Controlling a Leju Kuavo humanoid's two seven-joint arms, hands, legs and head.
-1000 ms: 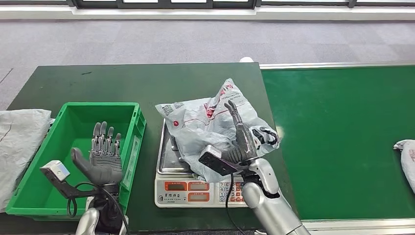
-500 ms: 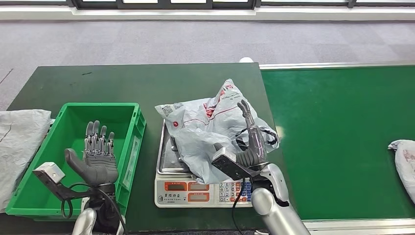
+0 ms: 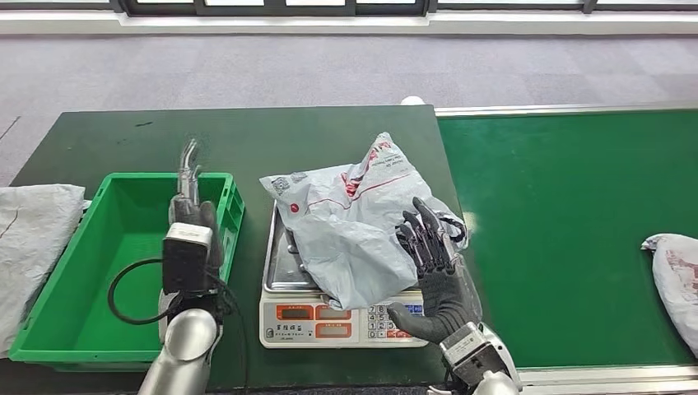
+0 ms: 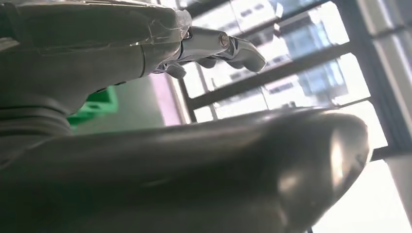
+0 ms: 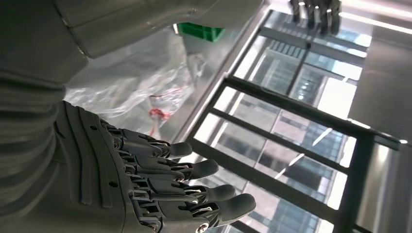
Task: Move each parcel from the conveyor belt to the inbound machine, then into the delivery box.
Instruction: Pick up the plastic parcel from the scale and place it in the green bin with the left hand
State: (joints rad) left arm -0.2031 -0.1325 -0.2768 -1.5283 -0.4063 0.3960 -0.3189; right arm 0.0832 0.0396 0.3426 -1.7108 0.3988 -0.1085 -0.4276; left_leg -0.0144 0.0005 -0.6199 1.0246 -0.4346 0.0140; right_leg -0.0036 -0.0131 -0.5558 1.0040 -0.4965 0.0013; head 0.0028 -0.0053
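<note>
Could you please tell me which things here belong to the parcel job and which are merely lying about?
Job: grey parcel on the scale; green crate; conveyor belt; second parcel on it.
Lying about: grey sack left of the crate.

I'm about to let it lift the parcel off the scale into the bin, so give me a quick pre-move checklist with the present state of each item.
1. Grey parcel lies on the scale: ok.
2. Right hand is off the parcel, fingers spread, holding nothing: ok, though it sits close beside the bag's edge.
3. Left hand is raised over the rim of the green bin, holding nothing: ok; whether its fingers are spread, cannot tell.
4. The bin's bare floor has room for the parcel: ok.
5. Scale reading registered: cannot tell, display too small to read.
6. Next parcel is moving left along the conveyor belt: ok.
</note>
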